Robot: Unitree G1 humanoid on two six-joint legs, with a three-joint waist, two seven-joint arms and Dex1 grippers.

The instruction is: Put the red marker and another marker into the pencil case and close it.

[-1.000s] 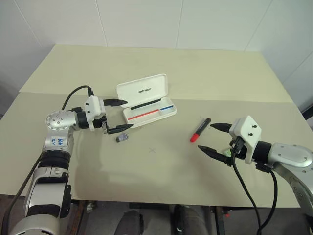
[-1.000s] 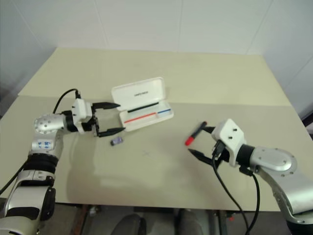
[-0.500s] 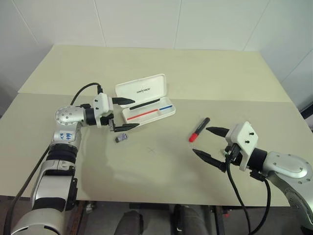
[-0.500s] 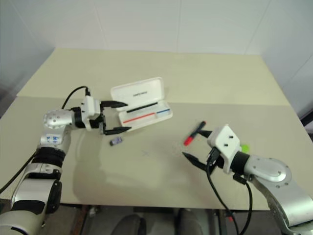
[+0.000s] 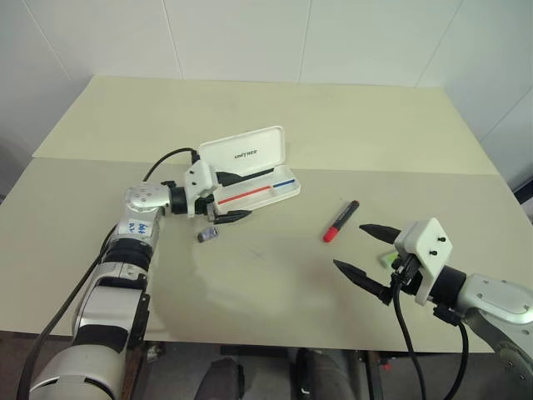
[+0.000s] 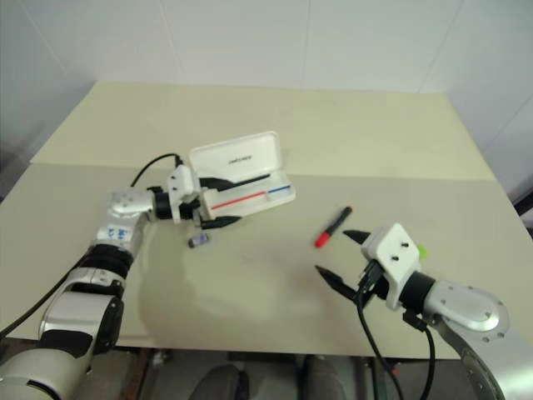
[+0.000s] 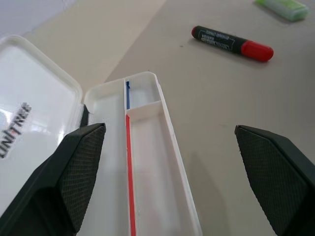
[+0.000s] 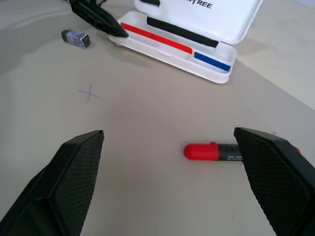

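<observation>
On the table (image 5: 275, 283) I see the pencil case (image 5: 250, 171) lying open, lid raised, with my left gripper (image 5: 231, 197) at its near-left end, fingers spread wide and holding nothing. Well to the right lies the red marker (image 5: 341, 221), loose on the table. My right gripper (image 5: 364, 247) hovers just to the right of it, fingers wide apart and empty. Beside that gripper sits the green marker (image 7: 282, 8). A small purple-grey piece (image 5: 207, 235) lies near the case.

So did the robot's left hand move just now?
Yes. The left hand moved right, toward the open pencil case, and now straddles its near end.
</observation>
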